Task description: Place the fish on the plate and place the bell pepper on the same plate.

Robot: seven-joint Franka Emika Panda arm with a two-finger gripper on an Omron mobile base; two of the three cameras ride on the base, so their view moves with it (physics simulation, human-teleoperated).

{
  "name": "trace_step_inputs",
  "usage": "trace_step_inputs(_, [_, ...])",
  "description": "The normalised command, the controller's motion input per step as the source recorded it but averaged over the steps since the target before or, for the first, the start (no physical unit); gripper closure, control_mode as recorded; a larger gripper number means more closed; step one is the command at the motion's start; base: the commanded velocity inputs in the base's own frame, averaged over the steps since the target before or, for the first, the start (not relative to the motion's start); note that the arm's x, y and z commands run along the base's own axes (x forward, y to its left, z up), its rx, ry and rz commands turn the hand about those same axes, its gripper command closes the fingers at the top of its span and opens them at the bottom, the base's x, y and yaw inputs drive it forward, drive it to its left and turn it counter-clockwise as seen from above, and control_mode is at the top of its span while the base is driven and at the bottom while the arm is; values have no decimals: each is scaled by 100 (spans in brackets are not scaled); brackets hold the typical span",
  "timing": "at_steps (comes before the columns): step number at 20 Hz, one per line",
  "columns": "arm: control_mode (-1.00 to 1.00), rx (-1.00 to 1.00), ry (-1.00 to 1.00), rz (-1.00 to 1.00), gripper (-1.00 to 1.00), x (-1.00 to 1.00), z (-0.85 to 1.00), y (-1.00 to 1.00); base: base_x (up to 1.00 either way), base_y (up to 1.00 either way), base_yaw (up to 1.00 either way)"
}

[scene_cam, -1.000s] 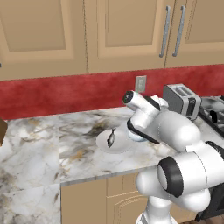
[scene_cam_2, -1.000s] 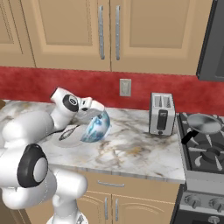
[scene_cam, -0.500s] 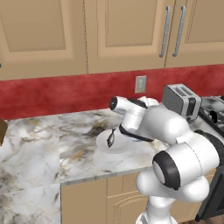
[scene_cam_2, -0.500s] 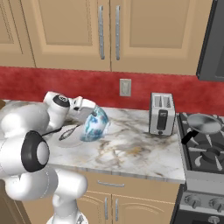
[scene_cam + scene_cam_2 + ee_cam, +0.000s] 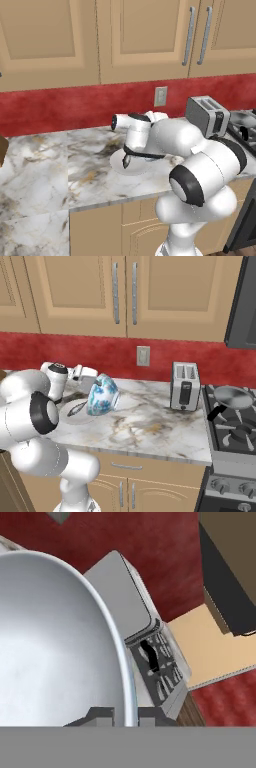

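Marble worktop (image 5: 150, 426) shot, going left to right as the right base camera saw it. Far left sat the white plate (image 5: 66, 417) with the little dark grey fish (image 5: 76, 409) lying on it, so I'd call that half of the job done. Just right of it, the blue-patterned bowl (image 5: 102, 396) was tipped on its side and lifted clear of the marble, leaning over the plate's edge. The pincer (image 5: 125, 717) was clenched on the bowl's rim; in the hand camera the rim ran right between the two dark tips.

What changed over the last second: the wrist swung further left and the bowl went a touch left and up with it, while the fish and plate stayed put. My guess is the bowl was just being hauled out of the way or emptied, and the bell pepper part still looked undone, so the bowl would need setting down first.

Further right stood the silver toaster (image 5: 184, 387), then the stove (image 5: 235, 431) with a grey frying pan (image 5: 232, 397).

Brands or labels: couldn't read any writing anywhere, toaster included.
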Motion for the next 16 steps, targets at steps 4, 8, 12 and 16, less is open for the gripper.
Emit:
trace_step_inputs(4, [-100, -13, 0, -3, 100, 4, 10, 18, 0, 0, 0])
trace_step_inputs(8, [-100, -13, 0, -2, 100, 0, 9, 16, 0, 0, 0])
trace_step_inputs(12, [-100, -9, 0, -1, 100, 1, 7, 26, 0, 0, 0])
trace_step_inputs(16, [-100, -8, 0, -1, 100, 1, 5, 32, 0, 0, 0])
